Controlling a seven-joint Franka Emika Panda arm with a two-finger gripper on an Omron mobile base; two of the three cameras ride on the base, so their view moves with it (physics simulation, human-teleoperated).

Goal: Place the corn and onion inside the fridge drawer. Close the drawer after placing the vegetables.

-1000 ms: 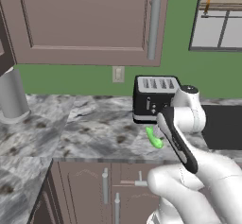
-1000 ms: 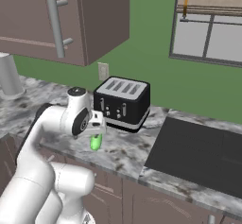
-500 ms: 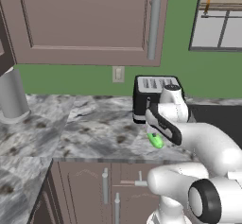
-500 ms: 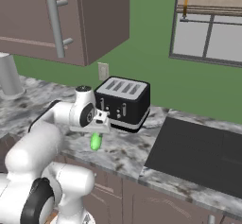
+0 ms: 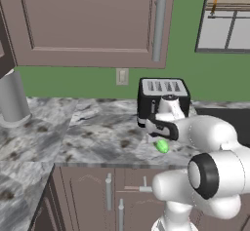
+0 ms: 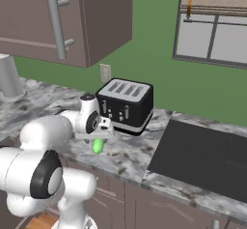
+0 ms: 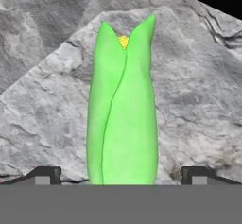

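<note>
My gripper (image 7: 121, 173) has its fingertips set apart on either side of the corn (image 7: 123, 105), whose near end sits between them; whether they touch it, I can't tell. The cob's long axis runs straight ahead, open tip farthest. It lies on the marble counter (image 5: 93, 137) just in front of the toaster (image 6: 126, 105).

You will find no readable text, label, brand, number or sign anywhere. The boxy black toaster with four top slots (image 6: 126, 105) has small pale controls on its front, but they carry no legible marks.
</note>
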